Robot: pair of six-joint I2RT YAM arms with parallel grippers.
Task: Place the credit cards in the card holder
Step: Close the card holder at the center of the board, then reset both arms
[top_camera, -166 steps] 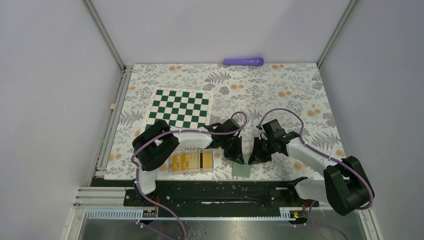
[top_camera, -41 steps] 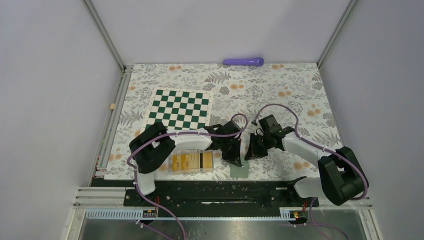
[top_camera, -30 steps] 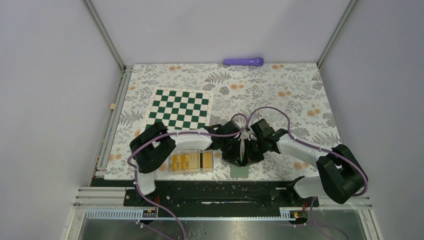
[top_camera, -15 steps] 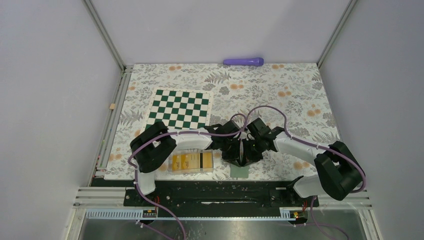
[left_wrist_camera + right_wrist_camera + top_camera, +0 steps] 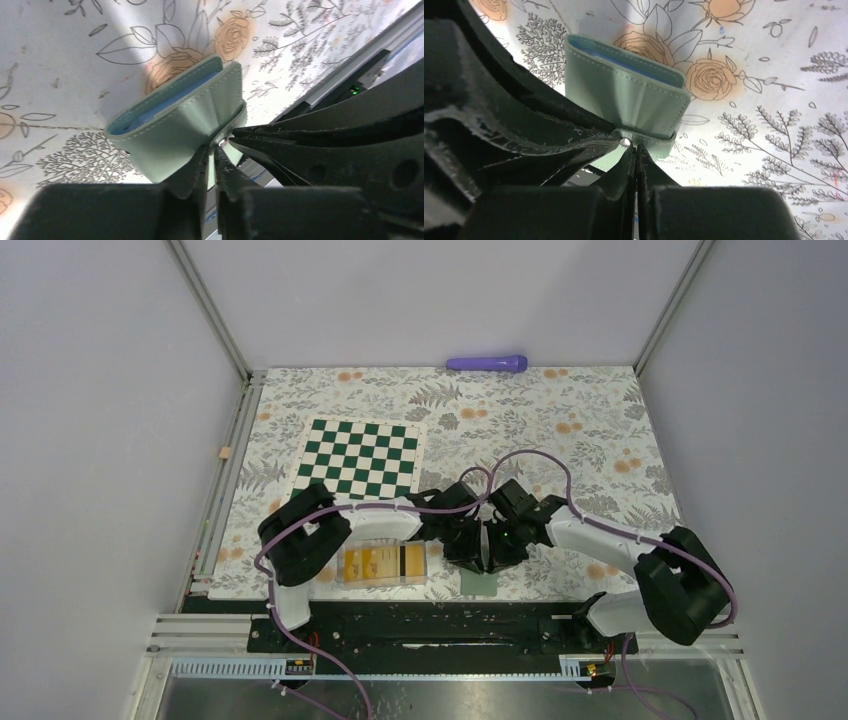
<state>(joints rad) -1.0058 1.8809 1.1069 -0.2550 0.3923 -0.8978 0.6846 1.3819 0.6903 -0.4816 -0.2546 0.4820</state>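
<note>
The sage-green card holder (image 5: 480,583) lies on the floral mat near the front edge, its light blue inside showing (image 5: 165,107). My left gripper (image 5: 210,152) is shut on the holder's snap flap, and green shows between its fingers. My right gripper (image 5: 635,150) is shut. Its tips press against the same flap beside the snap (image 5: 625,142), with nothing seen between them. From above, the two grippers meet tip to tip (image 5: 477,556) (image 5: 493,554) over the card holder. The orange-yellow credit cards (image 5: 385,562) lie in a clear box left of the left gripper.
The clear plastic box (image 5: 345,578) sits near the mat's front edge. A green-and-white chessboard (image 5: 362,455) lies behind it. A purple cylinder (image 5: 487,363) rests at the back wall. The black base rail (image 5: 430,625) runs just in front of the card holder.
My right gripper, shut throughout, has only shifted and turned a little; its tips meet the left gripper at the card holder's flap. The left arm has hardly moved.
</note>
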